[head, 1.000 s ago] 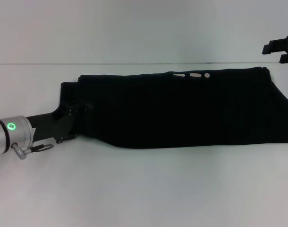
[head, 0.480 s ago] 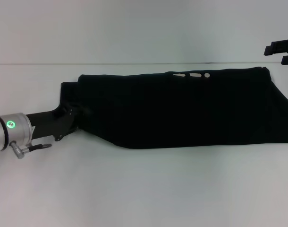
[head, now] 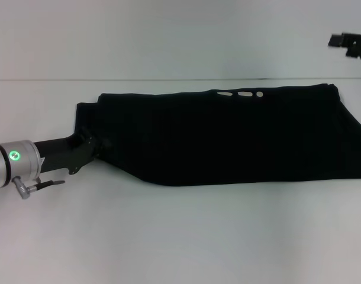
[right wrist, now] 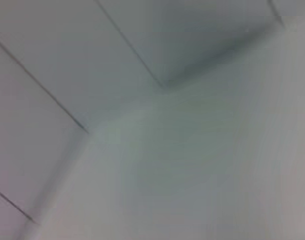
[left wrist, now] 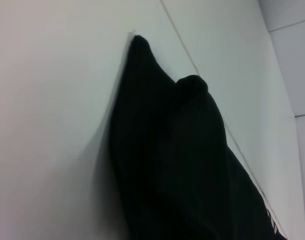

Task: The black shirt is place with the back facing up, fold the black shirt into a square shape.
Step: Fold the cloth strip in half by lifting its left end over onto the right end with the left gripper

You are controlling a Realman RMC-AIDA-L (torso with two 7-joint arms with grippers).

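The black shirt [head: 228,136] lies on the white table as a long folded band running left to right. Small white marks [head: 242,94] show at its far edge. My left gripper [head: 90,146] is at the shirt's left end, low on the table and against the fabric. The left wrist view shows that end of the shirt [left wrist: 172,150] close up, bunched into a point. My right gripper [head: 348,45] is raised at the far right, above and behind the shirt's right end, open and empty. The right wrist view shows only blurred pale surfaces.
The white table [head: 180,236] spreads in front of the shirt. A seam runs across it just behind the shirt. The shirt's right end reaches the edge of the head view.
My right gripper has risen and drawn away from the shirt's right end. My left gripper has closed and turned at the shirt's left end. The shirt has not moved.
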